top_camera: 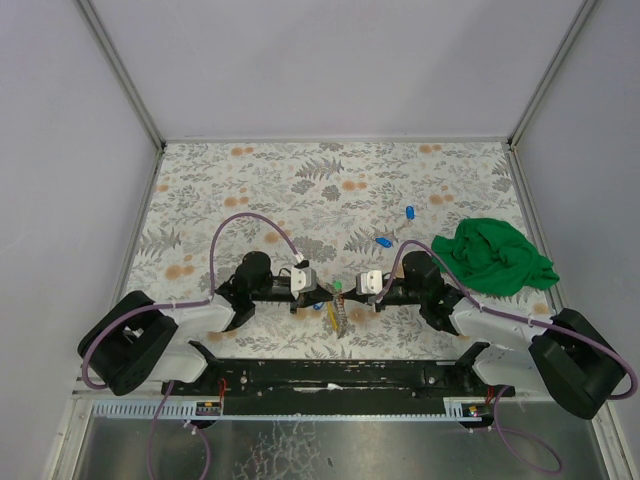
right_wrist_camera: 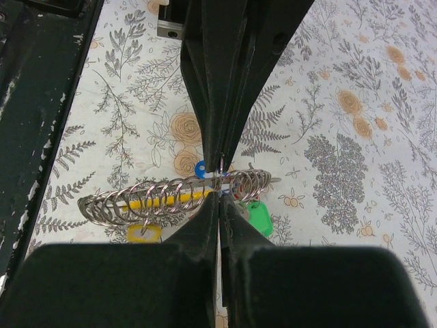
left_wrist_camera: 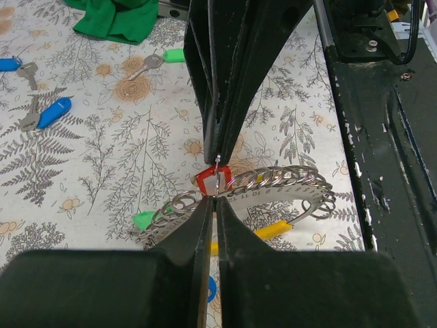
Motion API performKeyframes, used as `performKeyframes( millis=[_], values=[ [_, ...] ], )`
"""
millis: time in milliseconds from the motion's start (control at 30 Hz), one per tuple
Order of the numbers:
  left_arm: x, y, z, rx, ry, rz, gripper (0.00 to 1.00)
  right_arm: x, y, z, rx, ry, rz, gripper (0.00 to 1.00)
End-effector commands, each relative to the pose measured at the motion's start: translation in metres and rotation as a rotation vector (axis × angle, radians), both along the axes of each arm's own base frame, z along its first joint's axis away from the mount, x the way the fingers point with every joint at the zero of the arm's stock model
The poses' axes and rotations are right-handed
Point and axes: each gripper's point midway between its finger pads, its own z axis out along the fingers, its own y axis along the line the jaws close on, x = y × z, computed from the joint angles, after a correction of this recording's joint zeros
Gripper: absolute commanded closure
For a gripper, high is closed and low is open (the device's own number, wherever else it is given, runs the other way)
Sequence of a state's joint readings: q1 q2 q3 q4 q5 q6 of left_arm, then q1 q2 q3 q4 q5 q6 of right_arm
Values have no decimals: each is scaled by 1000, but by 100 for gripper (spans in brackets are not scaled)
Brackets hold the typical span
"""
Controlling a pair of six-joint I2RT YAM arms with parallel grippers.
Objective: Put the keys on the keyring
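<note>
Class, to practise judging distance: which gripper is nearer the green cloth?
Right. The right gripper pinches the keyring to the left of the green cloth; the left gripper pinches it from farther left.

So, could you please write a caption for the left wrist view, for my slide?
Left gripper and right gripper, both shut, pinch one ring of the keyring between them.

Partly hidden behind the meeting fingers (left_wrist_camera: 201,246): keyring (left_wrist_camera: 273,181). Cropped at frame top: green cloth (left_wrist_camera: 116,17) near tabletop's right edge.
</note>
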State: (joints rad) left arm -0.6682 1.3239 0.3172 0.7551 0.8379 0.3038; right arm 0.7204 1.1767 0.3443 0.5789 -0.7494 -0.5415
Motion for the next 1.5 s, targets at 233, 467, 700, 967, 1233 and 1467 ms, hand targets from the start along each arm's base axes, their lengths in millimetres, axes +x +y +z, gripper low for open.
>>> performKeyframes(
  millis=[233,467,700,967,1233,1467],
  values=[
    [7,-2,18,-49,-88,23,100,6,1,23,36,-67,-35,100],
    [5,-3,18,-54,-79,9,100,0,6,22,49,-41,10,100],
    [2,-5,20,-62,-75,-11,100,2,7,22,55,-39,1,100],
    [1,-6,19,-63,-68,-15,100,0,9,23,66,-28,14,100],
    [3,-5,19,-62,-69,-3,100,-4,10,23,60,-7,37,100],
    [3,-5,20,-64,-72,-2,100,-2,9,22,54,-7,25,100]
  ],
)
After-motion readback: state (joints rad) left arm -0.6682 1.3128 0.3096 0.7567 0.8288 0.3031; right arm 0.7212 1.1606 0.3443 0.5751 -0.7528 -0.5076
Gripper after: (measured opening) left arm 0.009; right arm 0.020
